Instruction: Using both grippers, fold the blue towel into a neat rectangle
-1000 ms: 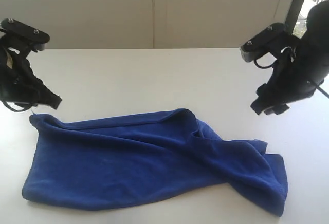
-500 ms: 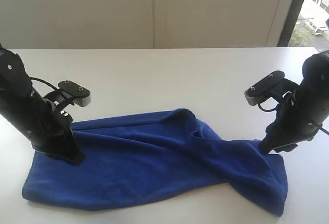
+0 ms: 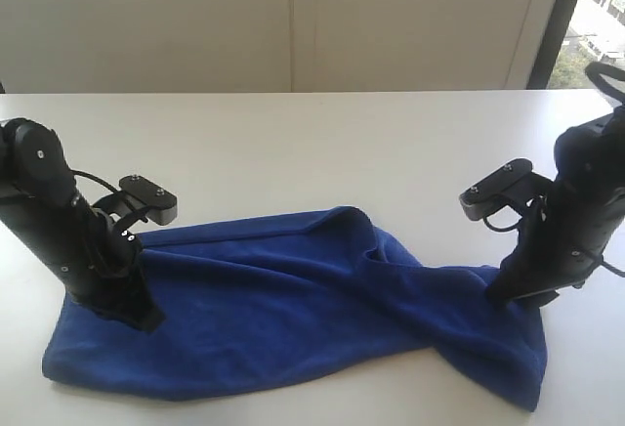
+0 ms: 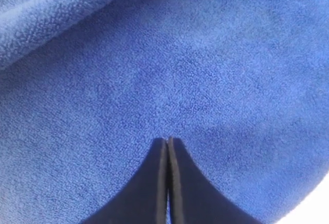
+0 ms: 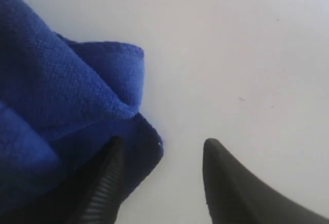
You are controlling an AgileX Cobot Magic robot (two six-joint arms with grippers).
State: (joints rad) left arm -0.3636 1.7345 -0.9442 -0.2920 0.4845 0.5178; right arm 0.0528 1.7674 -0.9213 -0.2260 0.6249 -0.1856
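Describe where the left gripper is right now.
In the exterior view the left gripper is at the left, tips down on the left end of the blue towel, which lies on the white table.

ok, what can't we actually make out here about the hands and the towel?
Left hand, shut: whether the blue towel is pinched; left wrist view shows none between the tips, exterior view blocked by its arm.
Right hand, open: touching the towel corner or not; exterior view blocked by its arm.
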